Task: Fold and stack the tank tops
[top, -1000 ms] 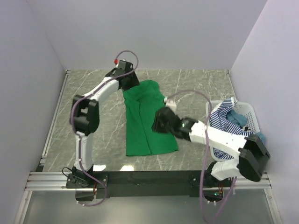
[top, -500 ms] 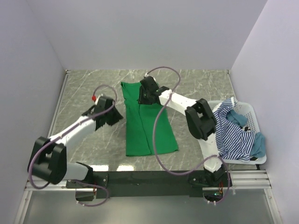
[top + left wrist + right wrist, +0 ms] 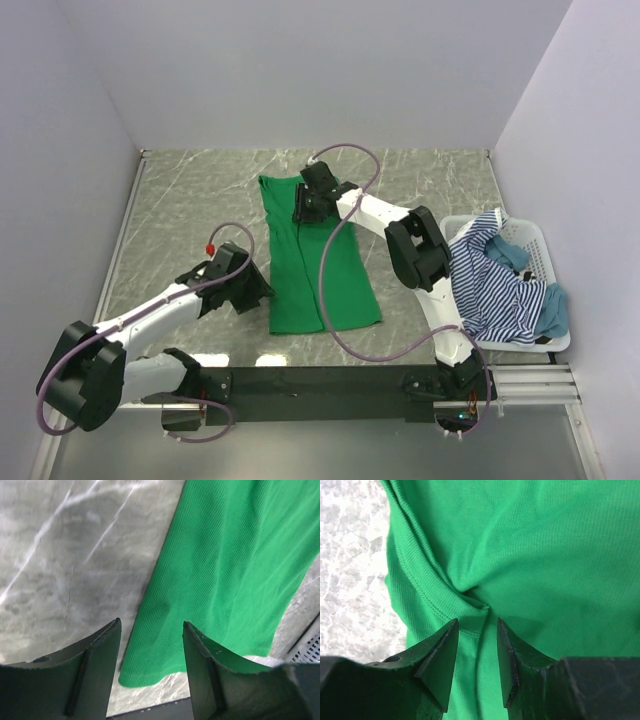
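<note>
A bright green tank top (image 3: 320, 270) lies flat on the marble table, folded lengthwise into a long strip. My left gripper (image 3: 264, 292) is low at the strip's near left edge and stands open. In the left wrist view the green hem corner (image 3: 145, 672) lies on the table beyond the gap of my left gripper (image 3: 151, 625). My right gripper (image 3: 301, 213) hovers open over the strip's far end. In the right wrist view a stitched strap edge (image 3: 427, 597) bunches just ahead of my right gripper (image 3: 477, 622). A navy-and-white striped top (image 3: 495, 285) and a teal one (image 3: 555, 310) hang out of the basket.
A white slatted basket (image 3: 540, 245) stands at the table's right edge, next to the right arm. Bare marble table (image 3: 190, 210) lies left of the green top. White walls close in the back and both sides. A metal rail (image 3: 320, 385) runs along the near edge.
The green top's far end is about as wide as before. My left arm has swung from the far end down to the near left edge. My right gripper went from the middle to the far end.
</note>
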